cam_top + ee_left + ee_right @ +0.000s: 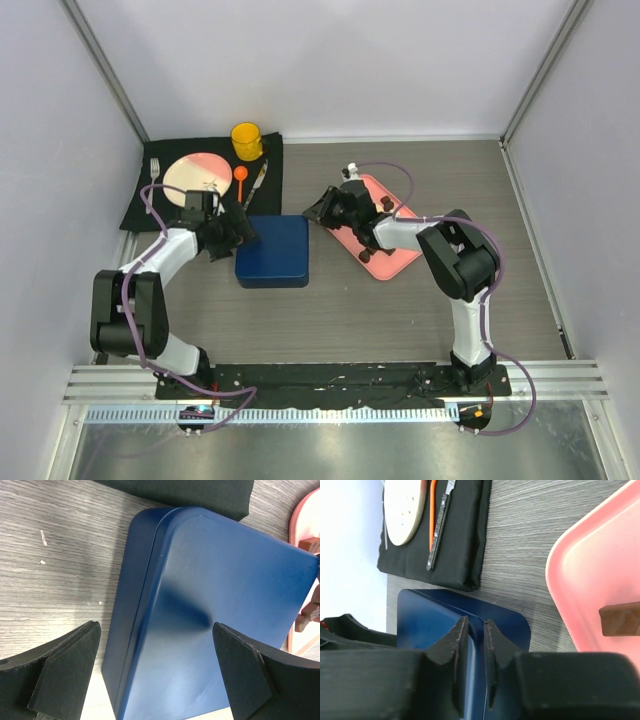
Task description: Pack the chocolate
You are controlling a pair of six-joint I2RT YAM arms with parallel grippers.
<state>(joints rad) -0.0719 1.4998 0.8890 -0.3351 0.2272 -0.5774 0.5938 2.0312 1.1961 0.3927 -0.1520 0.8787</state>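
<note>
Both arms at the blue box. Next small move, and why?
Probably finish closing the right gripper on the blue box to grip its rim. The left gripper's jaws stand open astride the box's left edge, while the right gripper looks pinched on its right rim, and the chocolate lies on the pink tray.

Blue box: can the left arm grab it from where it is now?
Probably yes. The left gripper is wide open and pointed at the blue box close by, with nothing between them.

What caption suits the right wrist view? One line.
Right gripper pinching the box rim, beside the pink tray holding chocolate.
</note>
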